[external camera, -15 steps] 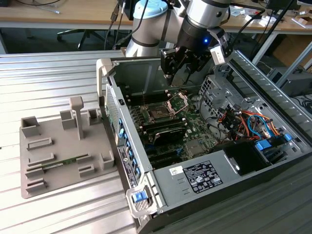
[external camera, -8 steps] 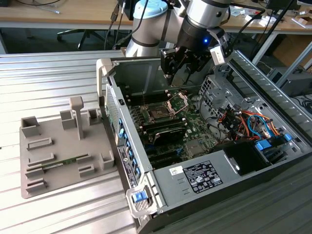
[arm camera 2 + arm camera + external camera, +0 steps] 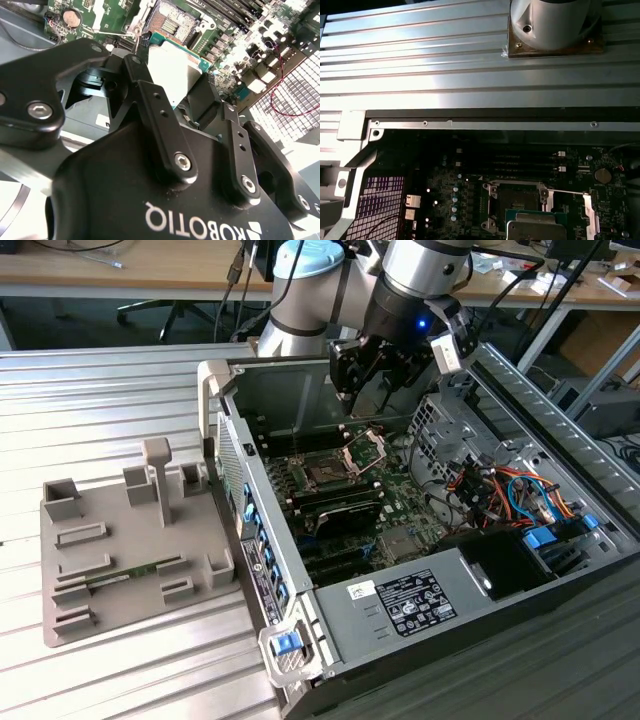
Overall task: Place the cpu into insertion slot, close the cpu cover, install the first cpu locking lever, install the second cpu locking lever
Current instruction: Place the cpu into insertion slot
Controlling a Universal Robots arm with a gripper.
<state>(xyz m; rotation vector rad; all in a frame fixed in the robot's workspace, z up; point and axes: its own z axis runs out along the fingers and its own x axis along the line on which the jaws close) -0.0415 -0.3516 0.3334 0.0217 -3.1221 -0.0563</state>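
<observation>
gripper [image 3: 170,82] pinching cpu [image 3: 172,67] between both fingers [image 3: 155,107] | cpu held above board [image 3: 235,30], apart from slot [image 3: 172,22], not seated | slot uncovered, contacts showing | in exterior view arm [image 3: 300,290] hangs over open case [image 3: 250,500] on ribbed bench [image 3: 100,380], grey tray [image 3: 120,570] just beside case

A: Arm pose?
B: The arm [image 3: 300,300] comes in from the top of the exterior view, elbow joint bent, and the silver wrist [image 3: 425,270] angles downward.
A: End effector?
B: The black end effector [image 3: 362,398] points nearly straight down.
A: State?
B: In the second wrist view both fingers [image 3: 156,117] are pinched in on the cpu [image 3: 170,70], which is held by its edges between them.
</observation>
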